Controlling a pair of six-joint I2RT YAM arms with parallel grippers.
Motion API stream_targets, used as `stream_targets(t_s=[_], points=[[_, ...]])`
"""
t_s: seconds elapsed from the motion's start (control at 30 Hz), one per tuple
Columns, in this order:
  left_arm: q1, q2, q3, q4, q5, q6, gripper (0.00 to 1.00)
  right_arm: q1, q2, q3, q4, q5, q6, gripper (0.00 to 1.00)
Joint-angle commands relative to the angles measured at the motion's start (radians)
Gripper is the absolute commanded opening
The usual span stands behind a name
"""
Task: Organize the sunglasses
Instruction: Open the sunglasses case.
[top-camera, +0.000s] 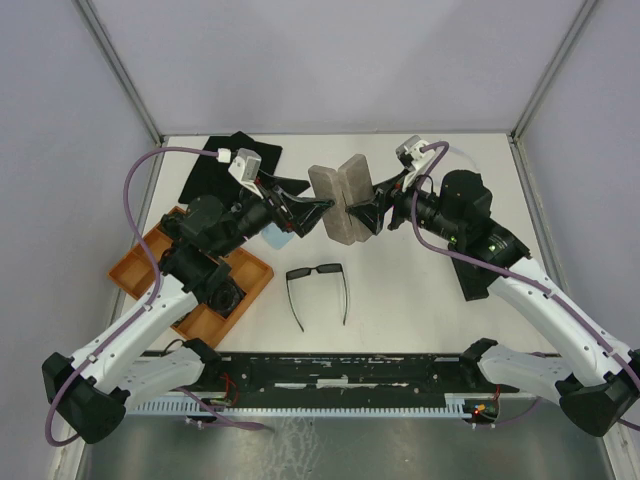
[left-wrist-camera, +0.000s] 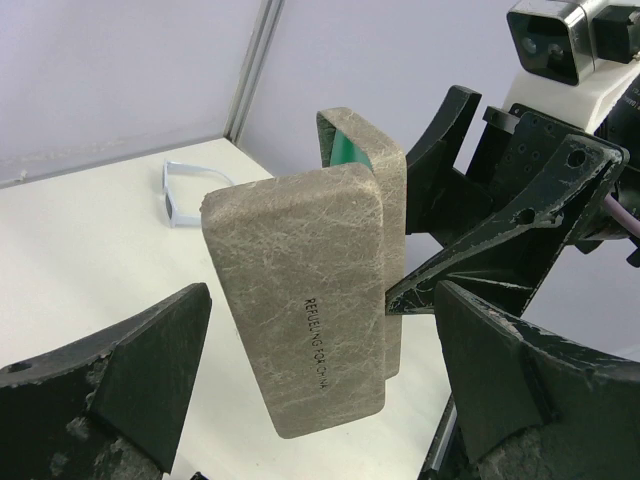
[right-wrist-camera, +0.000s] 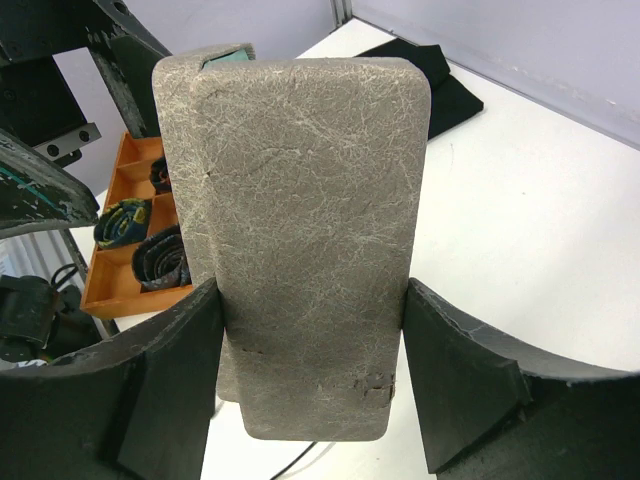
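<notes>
The black sunglasses (top-camera: 318, 285) lie on the table with arms unfolded, in front of both grippers. The pale lavender sunglasses (left-wrist-camera: 185, 190) lie on the table beyond the case; they show best in the left wrist view. A grey oblong case (top-camera: 340, 200) hangs open in the air, green lining (left-wrist-camera: 350, 150) showing. My right gripper (top-camera: 362, 212) is shut on one half of it (right-wrist-camera: 300, 200). My left gripper (top-camera: 322, 207) is open, its fingers either side of the other half (left-wrist-camera: 300, 300) without touching.
An orange tray (top-camera: 140, 265) with rolled dark items stands at the left. A black cloth (top-camera: 230, 165) lies at the back left. A light blue cloth (top-camera: 278, 240) lies under the left arm. A dark oblong case (top-camera: 475, 280) lies under the right arm.
</notes>
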Motion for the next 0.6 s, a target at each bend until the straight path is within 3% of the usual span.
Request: stream_targets(t_s=[0.0,0.57], points=[[0.0,-0.026,0.021,0.023,-0.01,0.045,0.99,0.001,-0.046,-0.002,0.101,0.003,0.052,0.0],[0.0,0.044,-0.018,0.147,0.061,-0.035,0.99,0.001,-0.087,-0.154,0.333,0.034,0.236,0.04]])
